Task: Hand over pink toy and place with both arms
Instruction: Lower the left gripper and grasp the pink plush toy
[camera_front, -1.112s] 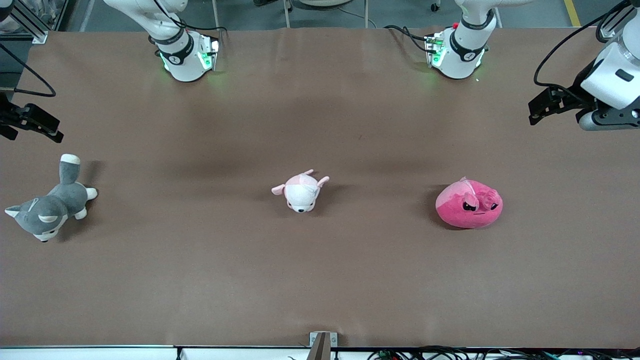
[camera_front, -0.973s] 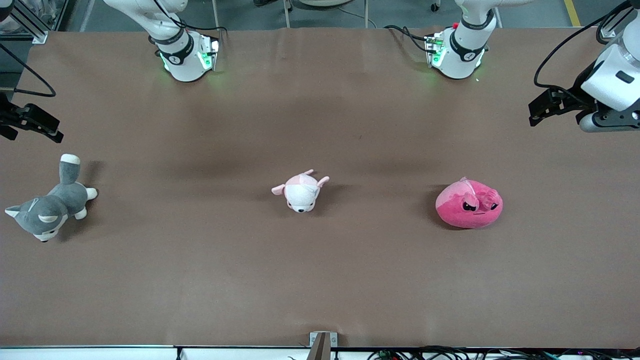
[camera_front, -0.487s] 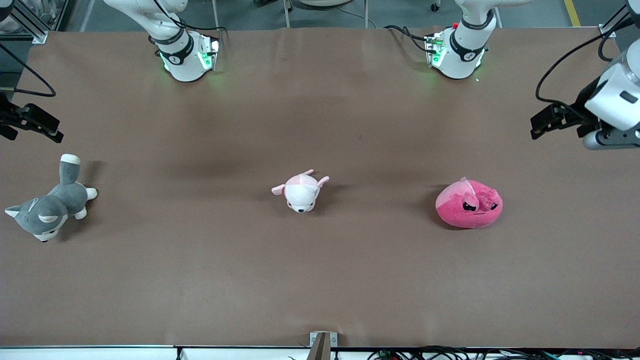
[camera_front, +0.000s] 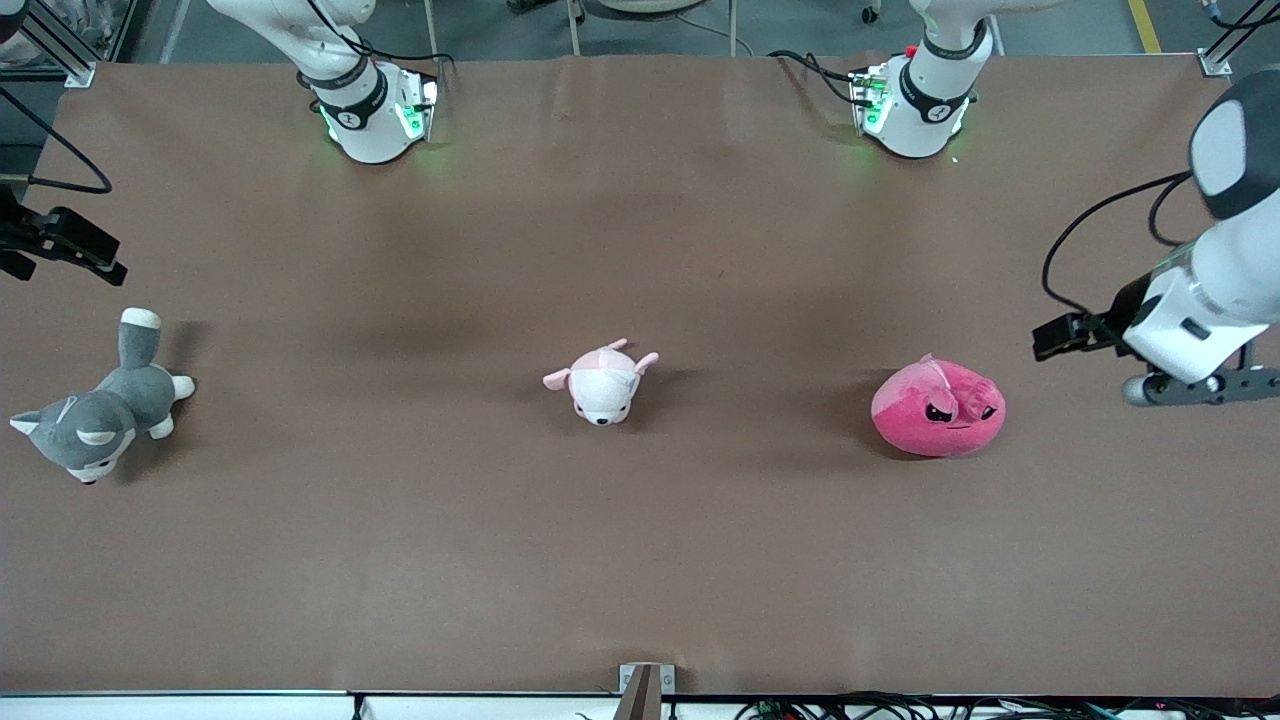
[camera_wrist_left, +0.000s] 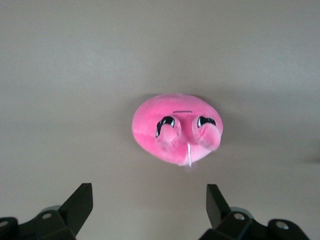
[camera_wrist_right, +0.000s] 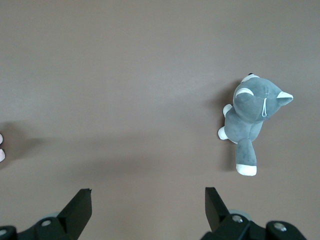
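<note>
left end effector (camera_front: 1045, 337) fingers apart above counter (camera_front: 640, 560) beside pink toy (camera_front: 938, 409); should centre, descend, pinch crown. right end effector (camera_front: 95, 258) apart, waits.

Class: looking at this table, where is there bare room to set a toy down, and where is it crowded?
The table is bare between the white toy and the pink toy, between the white toy and the grey toy, and all along the edge nearest the camera. It is tightest at the left arm's end, where the open left gripper hangs beside the pink toy.
</note>
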